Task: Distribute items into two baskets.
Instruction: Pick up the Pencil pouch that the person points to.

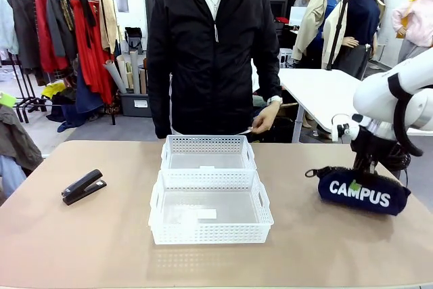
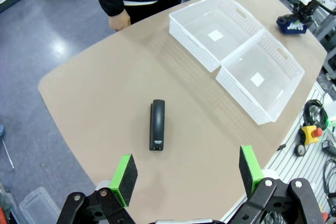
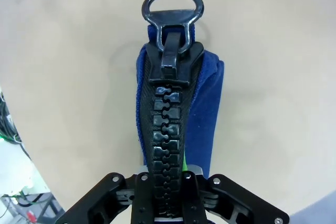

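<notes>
Two white lattice plastic baskets sat end to end at centre, a small black stapler lay left, and the right gripper held the navy "CAMPUS" fabric pouch.

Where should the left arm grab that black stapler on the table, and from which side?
Grip the stapler across its two long sides, near mid-length, coming straight down from above. It lies flat on the table, long and narrow, with bare surface all round. The left gripper is open, its jaws set across that narrow width.
</notes>
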Robot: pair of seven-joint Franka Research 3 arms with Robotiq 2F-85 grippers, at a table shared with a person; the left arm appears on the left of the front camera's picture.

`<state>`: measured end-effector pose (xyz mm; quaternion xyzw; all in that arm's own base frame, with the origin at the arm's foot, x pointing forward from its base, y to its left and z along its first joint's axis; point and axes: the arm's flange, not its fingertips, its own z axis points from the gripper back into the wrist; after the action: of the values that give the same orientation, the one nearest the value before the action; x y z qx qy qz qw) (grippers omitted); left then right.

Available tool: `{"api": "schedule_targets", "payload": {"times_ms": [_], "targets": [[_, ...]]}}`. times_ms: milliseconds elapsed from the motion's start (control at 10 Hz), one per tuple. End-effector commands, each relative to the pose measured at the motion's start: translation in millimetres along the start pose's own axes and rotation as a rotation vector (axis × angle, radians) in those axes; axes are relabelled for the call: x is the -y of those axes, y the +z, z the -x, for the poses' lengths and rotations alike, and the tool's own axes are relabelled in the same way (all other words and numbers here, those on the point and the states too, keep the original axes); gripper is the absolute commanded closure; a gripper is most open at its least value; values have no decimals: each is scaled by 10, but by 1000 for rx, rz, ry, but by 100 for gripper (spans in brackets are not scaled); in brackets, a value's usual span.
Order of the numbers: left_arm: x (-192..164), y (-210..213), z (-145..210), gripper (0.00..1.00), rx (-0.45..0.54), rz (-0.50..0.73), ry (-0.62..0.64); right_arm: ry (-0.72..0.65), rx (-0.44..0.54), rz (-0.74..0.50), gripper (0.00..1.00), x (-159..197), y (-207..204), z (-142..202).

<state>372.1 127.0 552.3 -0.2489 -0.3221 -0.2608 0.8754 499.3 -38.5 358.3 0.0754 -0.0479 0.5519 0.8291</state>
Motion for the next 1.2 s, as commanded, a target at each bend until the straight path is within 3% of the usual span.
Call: {"api": "schedule_targets", "payload": {"times_ms": [0,300,600,900,1000,1100], "targets": [[3,15,-1,0,4,-2,-1,85,44,93,100,-98,561,-49],[3,15,-1,0,4,-2,-1,254,142,147,100,-236,1291,-152],[3,15,-1,0,4,-2,-1,373,174,181,100,-496,1794,-315],[3,15,-1,0,4,-2,-1,499,171,214,100,-685,1973,-445],[3,15,-1,0,4,-2,-1,391,143,200,100,-640,1882,-430],[3,15,-1,0,4,-2,-1,391,143,200,100,-640,1882,-430]]}}
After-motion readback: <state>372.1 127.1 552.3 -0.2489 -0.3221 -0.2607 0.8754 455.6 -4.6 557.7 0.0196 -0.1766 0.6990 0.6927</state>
